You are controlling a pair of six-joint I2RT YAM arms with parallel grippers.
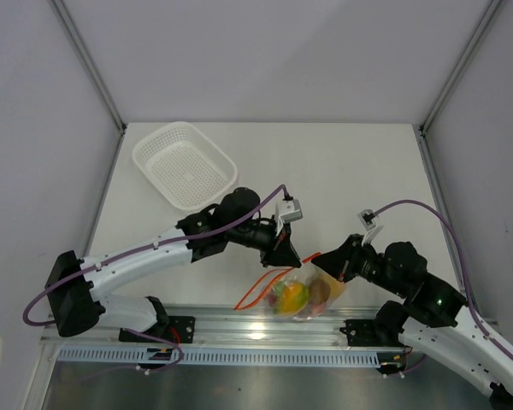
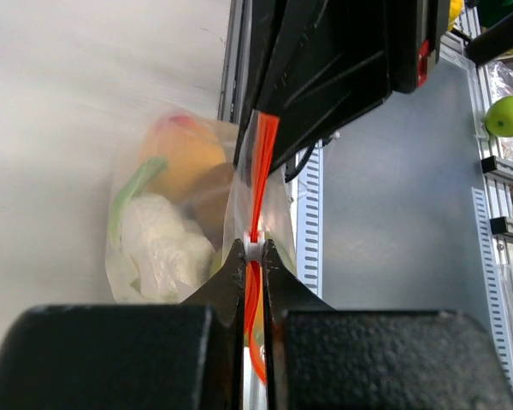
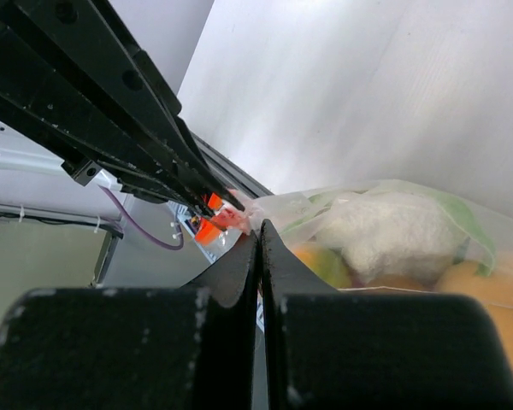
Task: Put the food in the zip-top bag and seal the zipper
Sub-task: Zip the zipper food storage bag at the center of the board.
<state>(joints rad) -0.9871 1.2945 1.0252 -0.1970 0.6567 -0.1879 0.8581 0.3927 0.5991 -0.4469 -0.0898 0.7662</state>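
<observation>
Pinching the zipper (image 2: 263, 154) of the bag (image 2: 278, 205) with left gripper (image 2: 253, 248) and right gripper (image 3: 258, 231) both clamped shut, risking slick plastic slipping free, seal incomplete.

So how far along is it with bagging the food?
Done: the food sits inside the zip-top bag. In hand: the left gripper and right gripper are both shut on the zipper. Remaining: pressing it closed along its length; whether any stretch is sealed, I cannot tell.
</observation>
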